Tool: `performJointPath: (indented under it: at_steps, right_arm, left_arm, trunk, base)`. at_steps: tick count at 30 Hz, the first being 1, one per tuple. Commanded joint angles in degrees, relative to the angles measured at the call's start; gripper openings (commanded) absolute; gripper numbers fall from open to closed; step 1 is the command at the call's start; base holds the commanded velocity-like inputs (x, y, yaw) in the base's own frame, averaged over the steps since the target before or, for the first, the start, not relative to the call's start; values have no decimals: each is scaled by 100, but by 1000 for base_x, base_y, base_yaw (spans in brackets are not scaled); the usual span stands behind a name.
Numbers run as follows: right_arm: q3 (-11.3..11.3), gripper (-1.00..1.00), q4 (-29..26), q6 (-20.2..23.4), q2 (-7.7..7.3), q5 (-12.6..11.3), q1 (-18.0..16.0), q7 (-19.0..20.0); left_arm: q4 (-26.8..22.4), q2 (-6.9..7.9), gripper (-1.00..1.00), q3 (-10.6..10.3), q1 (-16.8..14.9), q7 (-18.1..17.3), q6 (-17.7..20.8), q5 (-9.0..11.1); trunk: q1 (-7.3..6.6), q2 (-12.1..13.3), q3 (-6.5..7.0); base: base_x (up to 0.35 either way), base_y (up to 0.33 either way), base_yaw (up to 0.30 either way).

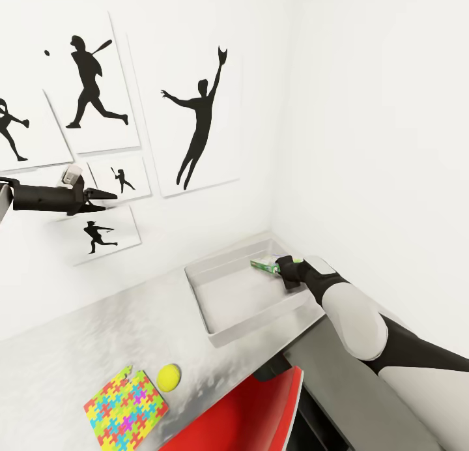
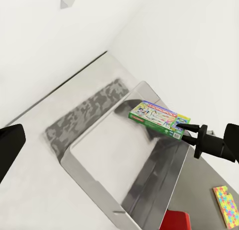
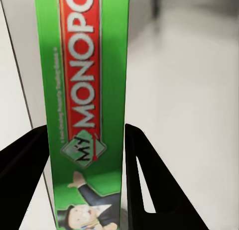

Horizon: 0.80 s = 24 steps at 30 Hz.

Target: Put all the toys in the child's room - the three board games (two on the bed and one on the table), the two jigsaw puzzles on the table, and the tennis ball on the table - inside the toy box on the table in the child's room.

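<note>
Right gripper [image 1: 281, 266]: clamped on the green board game [image 1: 264, 264], both black fingers [image 3: 144, 180] pressed flat against the box's broad faces, as the right wrist view shows along its printed edge.

Green board game: held by one end above the far right part of the toy box [image 1: 215, 307], roughly level, not resting on the bin's floor as far as the left wrist view [image 2: 159, 116] lets one judge. Red banner lettering on its narrow side.

Toy box: long grey bin, interior bare, standing on the table [image 1: 78, 353] close to the room's corner.

Remaining toys on the table: one jigsaw puzzle [image 1: 127, 407] near the front edge; tennis ball [image 1: 169, 376] just beside it, apart from it. Both well apart from the bin.

Step in hand, by judgement: placing a board game into the bin. Next move calls for lowering the box until it lies on the bin's floor, then parting the fingers and lifting clear of the rim.

Right arm: stretched forward over the bin's near right corner, wrist angled down toward the box.

Left gripper [image 1: 104, 195]: raised high before the wall pictures [image 1: 195, 112], arm horizontal, holding nothing; fingertips look spread wide apart.

Also present: red chair [image 1: 241, 415] below the table's front edge.
</note>
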Motion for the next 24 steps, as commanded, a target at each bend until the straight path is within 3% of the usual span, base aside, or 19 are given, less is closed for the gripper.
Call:
performJointPath:
  at_steps: [1,8,9,24]
  right_arm:
    - [9,-100,-18,20,3,-37,-2,-45]
    - [23,-100,-18,20,3,-37,-2,-45]
    - [24,100,-18,20,3,-37,-2,-45]
    - [34,100,-25,20,3,-37,-2,-53]
  left_arm:
    - [1,9,100,-39,-8,5,47,52]
    - [1,9,100,-39,-8,4,48,52]
    - [1,9,100,-39,-8,5,48,52]
    - [1,9,100,-39,-8,0,48,52]
  trunk:
    - [4,-13,-13]
    - [4,-13,-13]
    - [4,-13,-13]
    - [4,-13,-13]
  base:
    - [0,0,0]
    - [0,0,0]
    - [0,0,0]
    - [0,0,0]
